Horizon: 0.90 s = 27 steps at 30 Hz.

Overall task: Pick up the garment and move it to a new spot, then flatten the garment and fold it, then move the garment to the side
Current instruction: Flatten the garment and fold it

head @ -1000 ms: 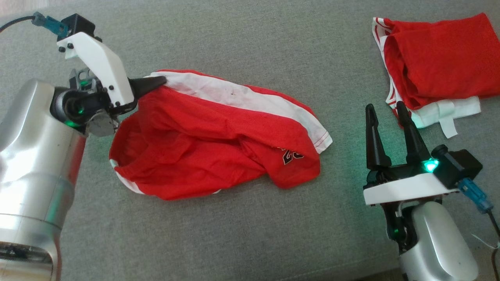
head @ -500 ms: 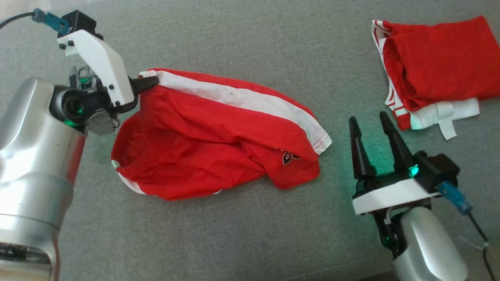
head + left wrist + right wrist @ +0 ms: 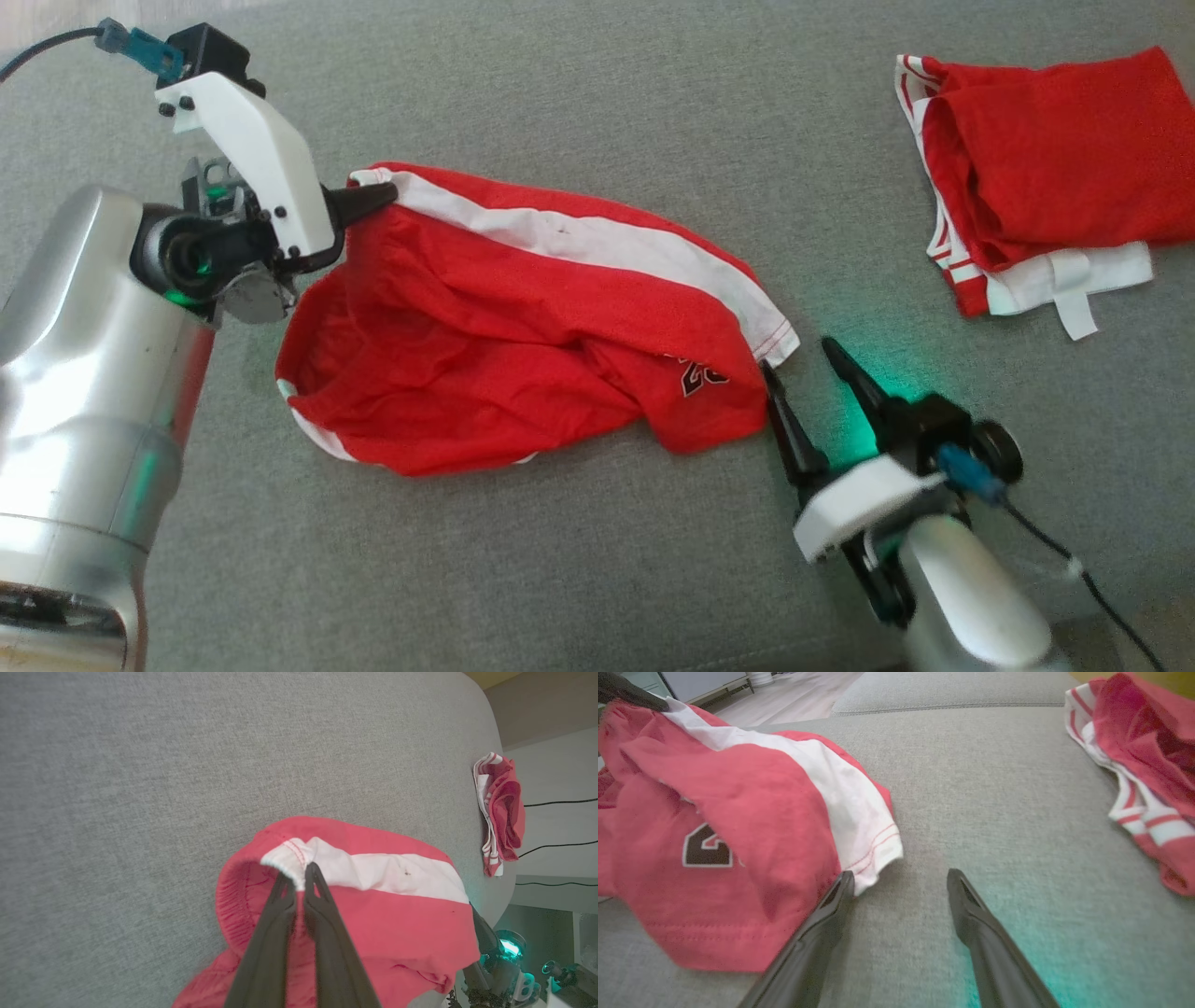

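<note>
Lying crumpled on the grey sofa cushion [image 3: 597, 112] in the head view, the red basketball shorts [image 3: 523, 345] spread across the left-centre, their white side stripe [image 3: 579, 233] running along the upper edge. The left claw [image 3: 387, 194] is closed on the waistband end of that stripe. The right claw [image 3: 796, 357] is spread wide at the shorts' right hem, one finger just beside the fabric. A second red-and-white garment [image 3: 1046, 168] lies folded well apart at the upper right. From the left wrist, the two fingers meet on the stripe's stitched white corner [image 3: 287, 856], pinching it, with the elastic waistband [image 3: 231, 896] curling around to the left. From the right wrist, the claw's fingers stand apart with bare cushion between them. The left fingertip [image 3: 845, 879] sits at the white hem corner; whether it touches, I cannot tell. A dark number patch [image 3: 707, 851] shows on the red leg.
</note>
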Tool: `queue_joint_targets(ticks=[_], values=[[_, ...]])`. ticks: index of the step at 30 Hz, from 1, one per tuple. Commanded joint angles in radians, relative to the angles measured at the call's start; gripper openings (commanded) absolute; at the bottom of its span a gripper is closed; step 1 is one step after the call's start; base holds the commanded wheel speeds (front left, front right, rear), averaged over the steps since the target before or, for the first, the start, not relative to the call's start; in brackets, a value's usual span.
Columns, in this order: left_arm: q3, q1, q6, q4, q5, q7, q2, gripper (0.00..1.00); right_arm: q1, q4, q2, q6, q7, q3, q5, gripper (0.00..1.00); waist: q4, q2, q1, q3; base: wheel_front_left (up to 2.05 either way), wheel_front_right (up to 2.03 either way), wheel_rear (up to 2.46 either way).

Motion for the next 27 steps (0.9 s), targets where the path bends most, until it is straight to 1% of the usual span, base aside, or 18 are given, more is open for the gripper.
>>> queue_joint_targets(ticks=[1, 6, 12, 19, 20, 21, 22, 24, 25, 27], values=[[0.031, -0.028, -0.003, -0.038, -0.004, -0.002, 0.046, 0.0, -0.04, -0.015, -0.004, 0.007, -0.011, 0.027, -0.004, 1.0, 0.002, 0.0, 0.0, 0.002, 0.0, 0.0, 0.0], [0.024, -0.028, -0.004, -0.046, -0.007, 0.001, 0.047, 0.0, -0.091, 0.031, -0.007, 0.007, -0.011, 0.047, 0.005, 1.0, 0.007, 0.0, 0.0, 0.008, 0.0, 0.0, 0.0], [0.02, -0.028, -0.005, -0.048, -0.012, 0.001, 0.049, 0.0, -0.117, 0.073, -0.01, 0.007, -0.011, 0.067, 0.021, 1.0, 0.01, 0.0, 0.0, 0.009, 0.0, 0.0, 0.0], [0.018, -0.022, -0.005, -0.048, -0.016, 0.001, 0.054, 0.0, -0.13, 0.089, -0.019, 0.007, -0.011, 0.092, 0.038, 1.0, 0.005, 0.0, 0.0, 0.003, 0.0, 0.0, 0.0], [0.017, -0.022, -0.005, -0.048, -0.016, 0.001, 0.054, 0.0, -0.131, 0.089, -0.02, 0.007, -0.011, 0.097, 0.04, 0.98, 0.005, 0.0, 0.0, 0.002, 0.0, 0.0, 0.0], [0.017, -0.022, -0.005, -0.048, -0.017, 0.001, 0.054, 0.0, -0.131, 0.089, -0.021, 0.007, -0.011, 0.101, 0.042, 0.87, 0.004, 0.0, 0.0, 0.002, 0.0, 0.0, 0.0], [0.017, -0.023, -0.005, -0.048, -0.018, 0.001, 0.054, 0.0, -0.132, 0.089, -0.023, 0.007, -0.011, 0.105, 0.045, 0.66, 0.004, 0.0, 0.0, 0.001, 0.0, 0.0, 0.0], [0.015, -0.023, -0.005, -0.047, -0.019, 0.002, 0.054, 0.0, -0.134, 0.089, -0.027, 0.007, -0.011, 0.115, 0.048, 0.06, 0.004, 0.0, 0.0, 0.0, 0.0, 0.0, 0.0], [0.015, -0.023, -0.005, -0.047, -0.02, 0.002, 0.054, 0.0, -0.135, 0.088, -0.028, 0.007, -0.011, 0.119, 0.048, 0.0, 0.004, 0.0, 0.0, -0.001, 0.0, 0.0, 0.0], [0.014, -0.022, -0.006, -0.045, -0.02, 0.001, 0.055, 0.0, -0.136, 0.087, -0.031, 0.007, -0.011, 0.124, 0.048, 0.0, 0.004, 0.0, 0.0, -0.003, 0.0, 0.0, 0.0]])
